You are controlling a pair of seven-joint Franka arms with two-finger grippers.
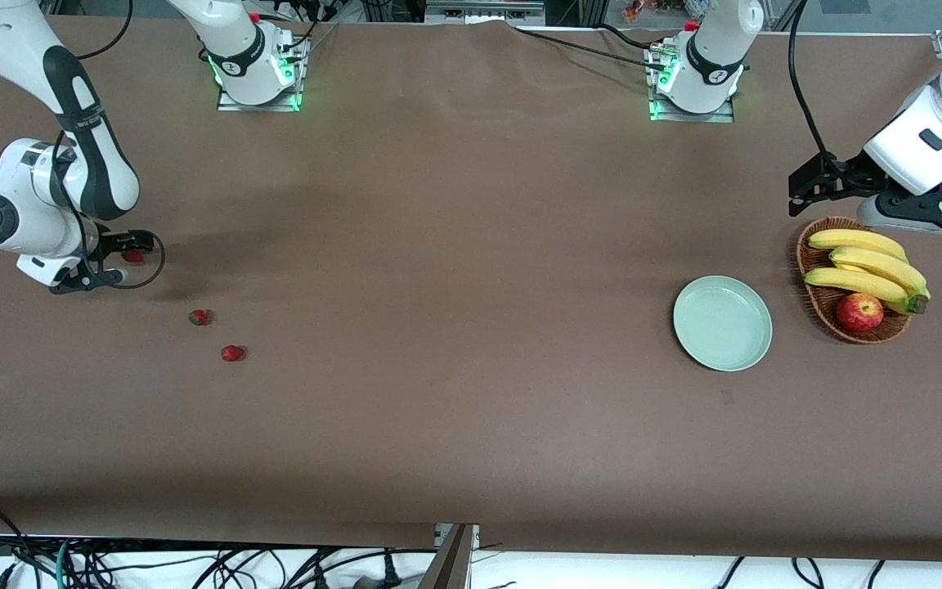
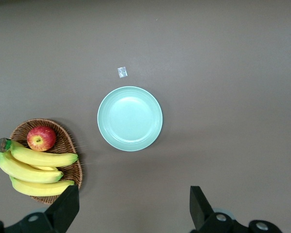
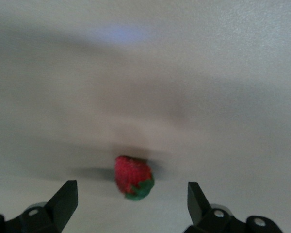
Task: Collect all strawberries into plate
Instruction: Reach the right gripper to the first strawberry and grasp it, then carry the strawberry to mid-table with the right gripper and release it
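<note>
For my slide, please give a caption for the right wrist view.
Open right gripper low over one strawberry lying on the brown table.

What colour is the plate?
Pale mint green, plain and glossy; the plate shows best in the left wrist view.

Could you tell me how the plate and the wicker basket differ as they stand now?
The plate is round, glossy and pale mint-green; the wicker basket is oval, brown and woven. The plate holds nothing, while the basket holds bananas and an apple. The plate lies nearer the front camera. Both sit side by side at the left arm's end of the table.
</note>
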